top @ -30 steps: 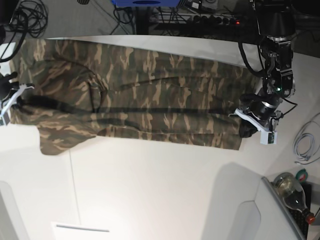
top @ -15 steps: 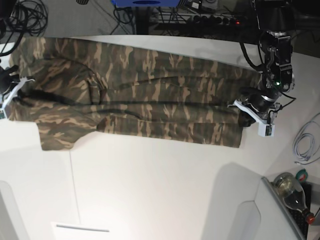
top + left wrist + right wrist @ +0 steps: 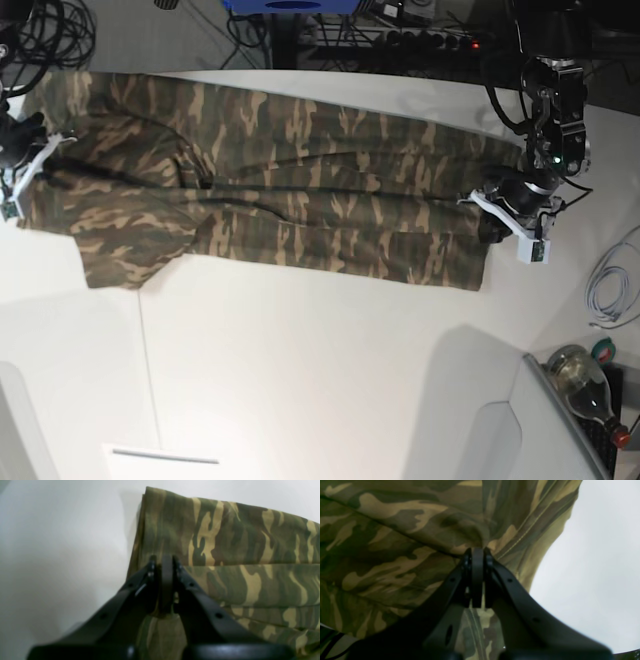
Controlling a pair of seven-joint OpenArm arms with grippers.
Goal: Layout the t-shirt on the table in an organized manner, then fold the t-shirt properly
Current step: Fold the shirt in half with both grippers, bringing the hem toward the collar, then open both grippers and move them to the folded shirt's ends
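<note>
The camouflage t-shirt [image 3: 300, 190] lies stretched in a long band across the far part of the white table [image 3: 300, 380]. At the band's right end in the base view, my left gripper [image 3: 493, 218] is shut on the shirt's edge. In the left wrist view its black fingers [image 3: 163, 562] pinch a folded hem of the t-shirt [image 3: 237, 542] just above the table [image 3: 62, 542]. My right gripper [image 3: 38, 160] is shut on the left end. The right wrist view shows that gripper [image 3: 476, 552] pinching bunched cloth of the t-shirt [image 3: 395, 530], which drapes from the pinch.
A glass bottle [image 3: 585, 380] and a grey panel stand at the near right corner. A coiled white cable [image 3: 610, 285] lies at the right edge. Dark cables and a power strip [image 3: 430, 40] run beyond the table's far edge. A thin seam [image 3: 143, 350] crosses the tabletop.
Both grippers have carried the shirt's ends toward the table's far edge. The whole band of cloth has shifted that way, and its near edge sits farther from me.
</note>
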